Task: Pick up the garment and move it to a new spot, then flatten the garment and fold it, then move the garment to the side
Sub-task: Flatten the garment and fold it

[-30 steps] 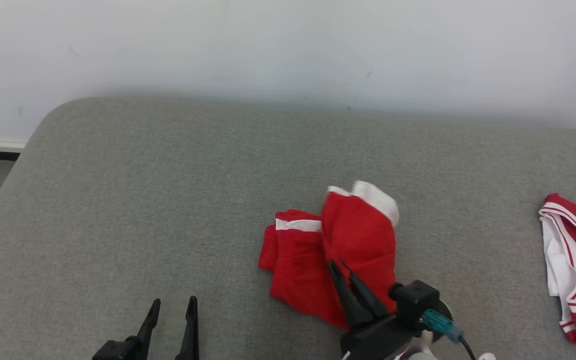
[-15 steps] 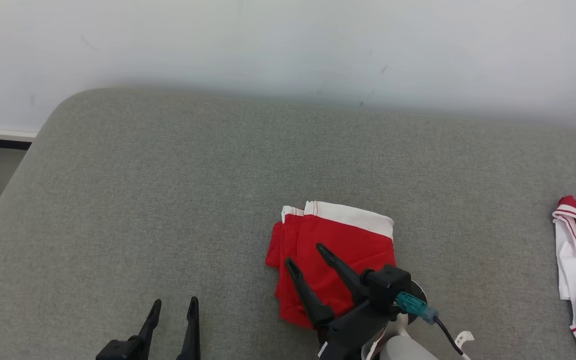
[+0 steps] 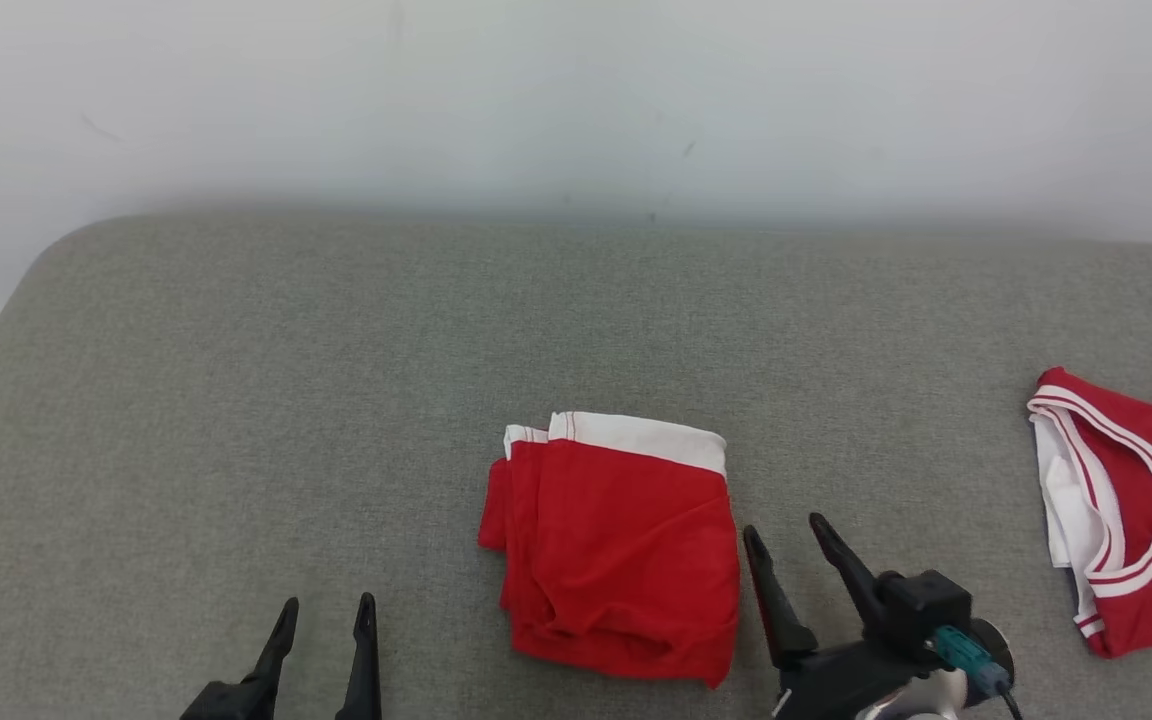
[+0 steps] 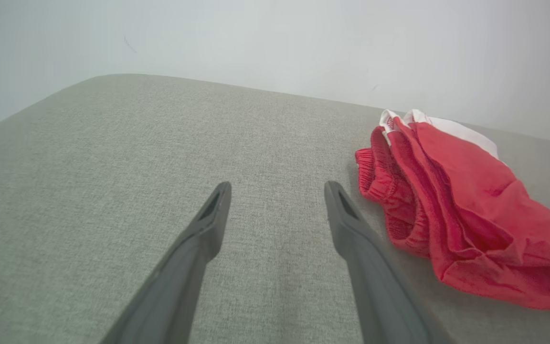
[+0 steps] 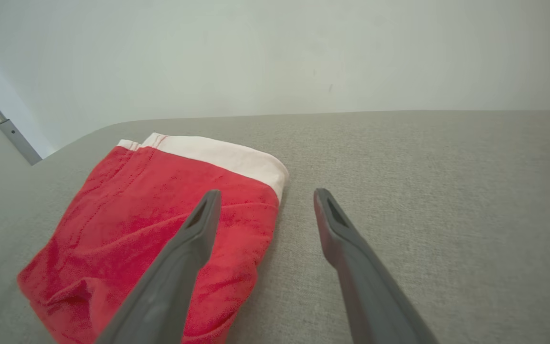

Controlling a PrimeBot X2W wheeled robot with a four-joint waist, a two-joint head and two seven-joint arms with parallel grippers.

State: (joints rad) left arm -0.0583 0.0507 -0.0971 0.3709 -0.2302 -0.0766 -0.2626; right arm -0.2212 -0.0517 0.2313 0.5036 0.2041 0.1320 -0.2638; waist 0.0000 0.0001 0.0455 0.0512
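Garment [image 3: 616, 560], red with a white band along its far edge, lies folded in a compact stack on the grey cushion [image 3: 236, 400], in the middle foreground. My right gripper [image 3: 782, 525] stands just beside its right edge, fingers spread wide and holding nothing. My left gripper [image 3: 327, 601] hovers well off to the left, jaws likewise apart and empty. A second red-and-white garment [image 3: 1126, 500] lies at far right, below a pale wall [image 3: 576, 90].
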